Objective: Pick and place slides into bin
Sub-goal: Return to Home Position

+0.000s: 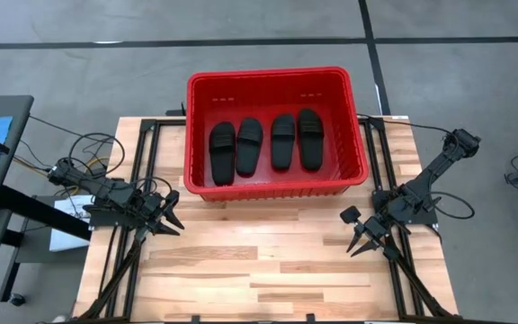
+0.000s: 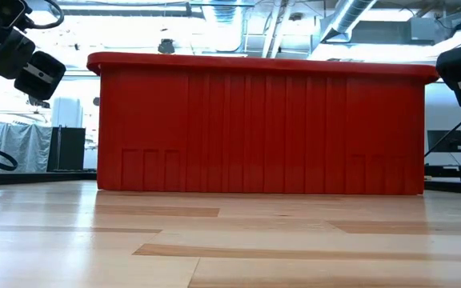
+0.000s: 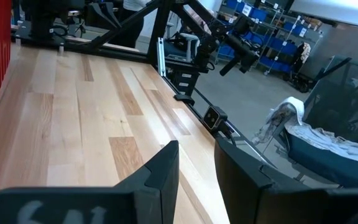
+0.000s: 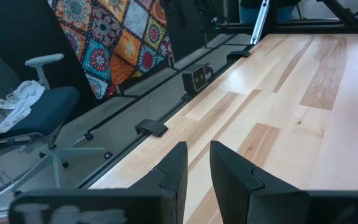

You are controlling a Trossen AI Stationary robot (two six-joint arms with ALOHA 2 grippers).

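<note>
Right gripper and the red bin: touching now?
Apart. The high view shows the right gripper hanging over the table near its right edge, with a plain stretch of bare wood between it and the bin.

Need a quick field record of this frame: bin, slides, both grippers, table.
bin: red, at the table's far side, between the arms
slides: four, black, side by side on the bin floor
left gripper: over the table's left side, jaws slightly apart, empty
right gripper: over the table's right side, jaws slightly apart, empty
table: light wood planks
</note>
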